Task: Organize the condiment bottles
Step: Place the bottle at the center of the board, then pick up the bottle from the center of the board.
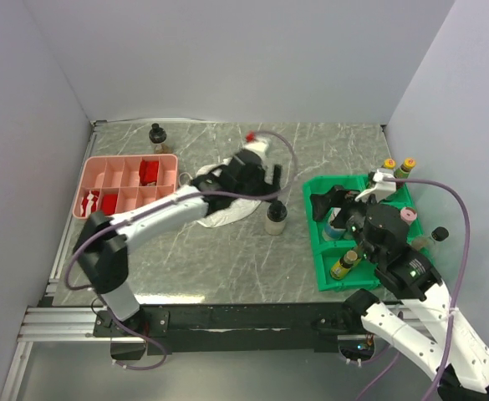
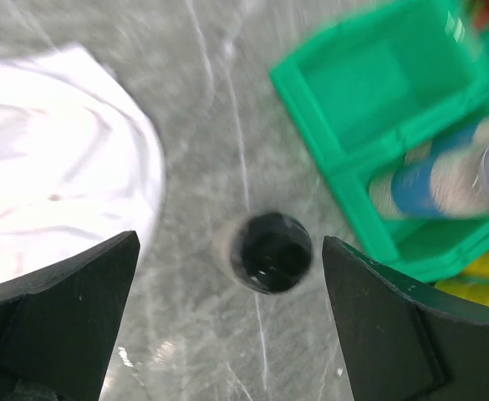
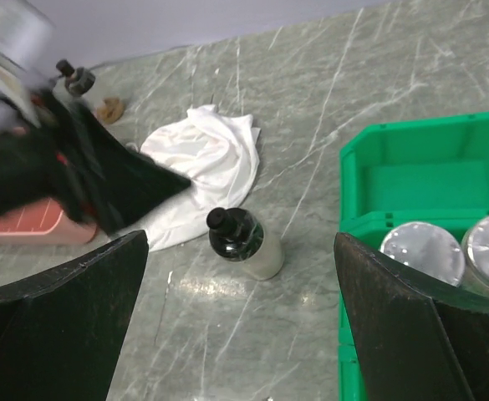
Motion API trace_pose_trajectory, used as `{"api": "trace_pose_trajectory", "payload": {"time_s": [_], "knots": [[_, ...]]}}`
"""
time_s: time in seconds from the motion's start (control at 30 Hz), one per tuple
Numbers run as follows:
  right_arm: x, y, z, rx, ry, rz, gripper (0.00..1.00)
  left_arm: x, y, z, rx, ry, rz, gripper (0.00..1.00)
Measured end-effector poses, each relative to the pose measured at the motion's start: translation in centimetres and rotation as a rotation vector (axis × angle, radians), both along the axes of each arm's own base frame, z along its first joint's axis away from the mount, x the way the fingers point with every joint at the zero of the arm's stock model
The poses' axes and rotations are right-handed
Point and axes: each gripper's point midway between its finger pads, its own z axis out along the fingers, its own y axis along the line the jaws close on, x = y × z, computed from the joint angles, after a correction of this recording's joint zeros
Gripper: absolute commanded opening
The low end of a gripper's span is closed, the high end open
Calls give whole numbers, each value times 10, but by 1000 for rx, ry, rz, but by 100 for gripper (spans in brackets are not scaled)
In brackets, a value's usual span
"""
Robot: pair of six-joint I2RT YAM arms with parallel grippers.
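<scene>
Left gripper (image 2: 230,244) spread wide above a black-capped bottle (image 2: 271,252).
Bottle stands untouched, cloth (image 1: 225,215) at its 9 o'clock, green tray (image 1: 314,219) at 3; right gripper (image 3: 241,242) also wide.

Grey white-veined table (image 1: 227,259), white cloth (image 1: 226,215), green tray (image 1: 318,242), pink tray (image 1: 110,175), black-capped bottle (image 1: 276,219).

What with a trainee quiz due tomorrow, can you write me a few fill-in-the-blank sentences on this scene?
1. The black-capped bottle below the left gripper stands on the ____, outside both trays.
2. The cloth beside that bottle is ____ in colour.
3. The tray nearest that bottle is ____ in colour.
4. The left gripper's jaws stand ____, clear of the bottle's cap.

Missing words: table; white; green; open.
</scene>
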Motion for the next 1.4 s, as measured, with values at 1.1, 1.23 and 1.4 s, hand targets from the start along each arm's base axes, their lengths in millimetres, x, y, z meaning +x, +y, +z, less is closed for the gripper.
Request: {"api": "trace_pose_trajectory", "payload": {"time_s": [1.1,1.23,1.4], "knots": [[71,106,-165,-352,510,246,95,0,261,108,-59,-454,505,97],[80,105,-174,-410,523,204,93,-2,257,109,-58,-456,496,97],[83,101,-190,-468,558,182,82,-4,255,109,-45,-463,489,97]]}}
